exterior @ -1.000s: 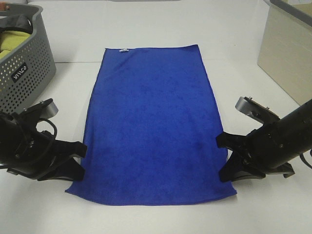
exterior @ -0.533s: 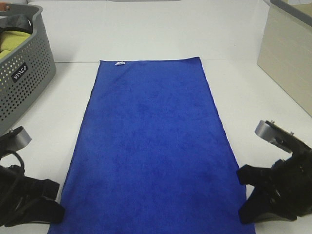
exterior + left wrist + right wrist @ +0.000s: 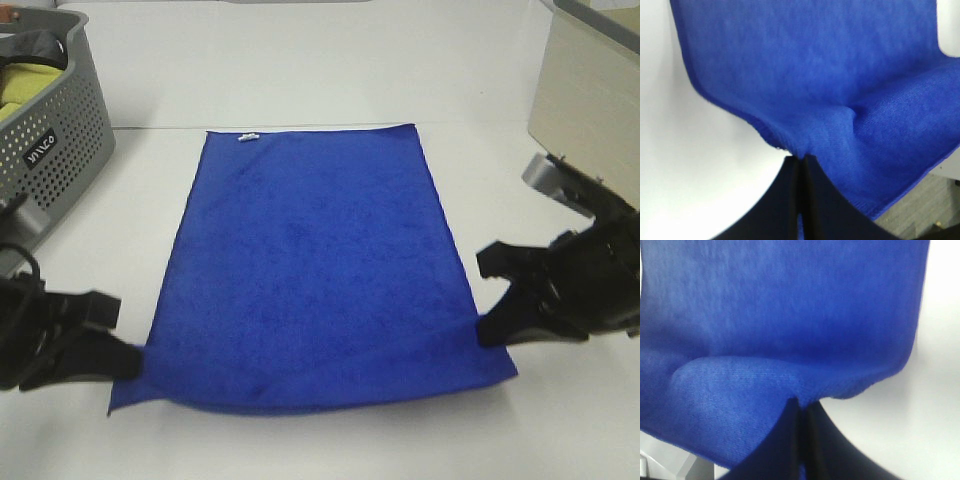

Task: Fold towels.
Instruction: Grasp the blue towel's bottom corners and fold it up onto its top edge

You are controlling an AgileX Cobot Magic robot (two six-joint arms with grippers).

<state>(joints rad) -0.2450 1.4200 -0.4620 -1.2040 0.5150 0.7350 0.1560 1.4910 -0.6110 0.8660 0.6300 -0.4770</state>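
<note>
First fold is in hand. The towel (image 3: 310, 250) is spread lengthwise on the table (image 3: 300, 70), with its near short edge raised. Its near left corner is pinched by the left gripper (image 3: 130, 360), jaws closed tight on the cloth with no gap seen in the wrist view. The near right corner is clamped the same way by the right gripper (image 3: 487, 328). Between the grips the near edge is sagged into a low roll. The far edge, marked by the white tag (image 3: 248, 136), is flat on the table.

Next move, as judged: both corners are to be carried up and forward together, kept level, until the near edge is laid on the tagged edge. Skew is risked if one side is led ahead.

Room: bare table is seen beyond the far edge and down both long sides. The basket (image 3: 50, 140) holding a yellow-green cloth (image 3: 22, 88) is placed far left, apart from the towel. A beige box (image 3: 590, 110) is placed far right, near the right arm, so its corner should be minded. The table's front edge is seen close by the left grip.
</note>
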